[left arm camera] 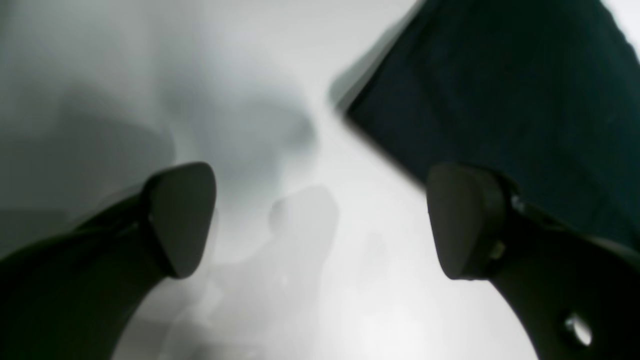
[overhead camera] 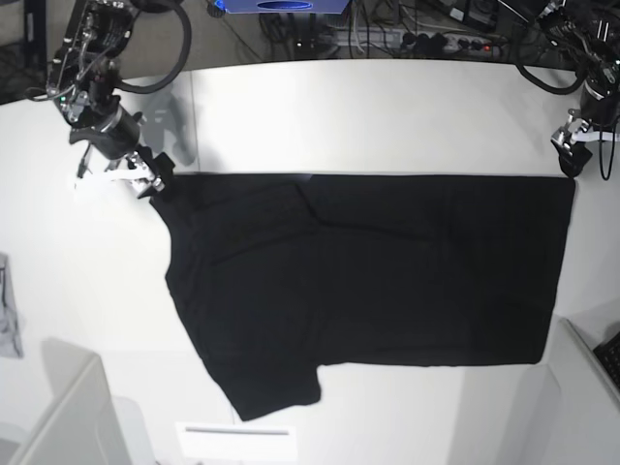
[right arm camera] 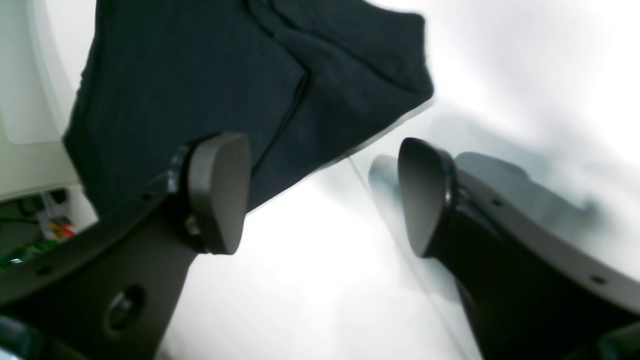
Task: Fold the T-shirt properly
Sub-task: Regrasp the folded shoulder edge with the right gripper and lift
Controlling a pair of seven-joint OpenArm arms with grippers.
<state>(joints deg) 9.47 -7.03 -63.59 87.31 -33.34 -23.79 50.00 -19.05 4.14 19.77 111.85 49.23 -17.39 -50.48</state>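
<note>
The T-shirt (overhead camera: 387, 276) is plain black and lies partly folded on the white table, its far side and sleeve turned in over the body, long side running across the base view. One short sleeve angles out toward the near edge at lower left. The edges of the folded-over sleeve cross the shirt's upper left part; the rest is smooth.

A white tabletop (overhead camera: 387, 116) fills the base view. A small grey cloth scrap (overhead camera: 8, 320) lies at its left edge. Cables and a power strip (overhead camera: 441, 41) sit beyond its far edge.
</note>
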